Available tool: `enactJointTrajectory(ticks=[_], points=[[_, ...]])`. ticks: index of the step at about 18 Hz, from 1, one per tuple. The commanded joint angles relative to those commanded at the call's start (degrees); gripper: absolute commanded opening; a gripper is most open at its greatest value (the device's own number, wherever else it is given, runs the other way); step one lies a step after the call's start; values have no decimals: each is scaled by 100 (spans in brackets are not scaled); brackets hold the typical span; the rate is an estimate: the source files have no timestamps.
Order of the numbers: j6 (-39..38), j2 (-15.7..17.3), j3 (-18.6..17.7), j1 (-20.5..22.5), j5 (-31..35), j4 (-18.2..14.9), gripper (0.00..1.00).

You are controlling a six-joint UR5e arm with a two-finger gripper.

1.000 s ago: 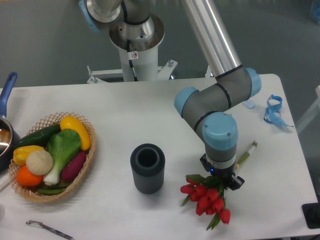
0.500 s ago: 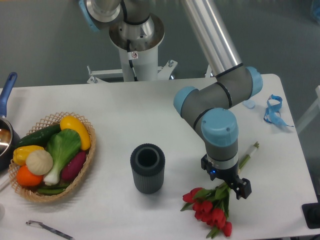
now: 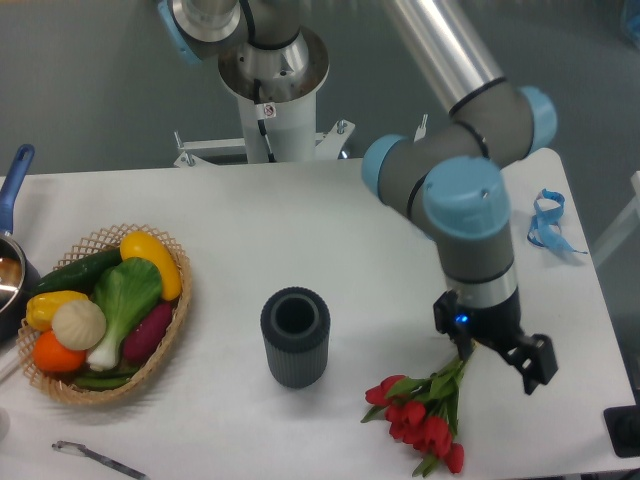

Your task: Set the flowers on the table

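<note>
The flowers (image 3: 421, 417), a bunch of red tulips with green leaves, lie flat on the white table (image 3: 300, 215) near its front right. The heads point to the front and the stems run back and right. My gripper (image 3: 495, 350) is open and empty, just right of and above the stem ends. It holds nothing, and its body hides the far part of the stems.
A dark grey ribbed vase (image 3: 295, 337) stands left of the flowers. A wicker basket of vegetables (image 3: 100, 315) sits at the left, with a blue-handled pan (image 3: 10, 250) to the left of it. A blue ribbon (image 3: 545, 222) lies at the back right. A metal tool (image 3: 95, 457) lies at the front left.
The gripper let go of the flowers, then moved right and up. The flowers now lie still.
</note>
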Motion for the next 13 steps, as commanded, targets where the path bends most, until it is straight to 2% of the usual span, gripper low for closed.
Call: enactJointTrajectory(ticks=[5,8,10,13], points=[[728,404,-70,448,-396,-781,100],[1605,623,-114,773,-642,-1203,100],[2397,695,-123,1116,-1133,-1511,100],[3065,905,-132,1406,-1223,-2055,100]])
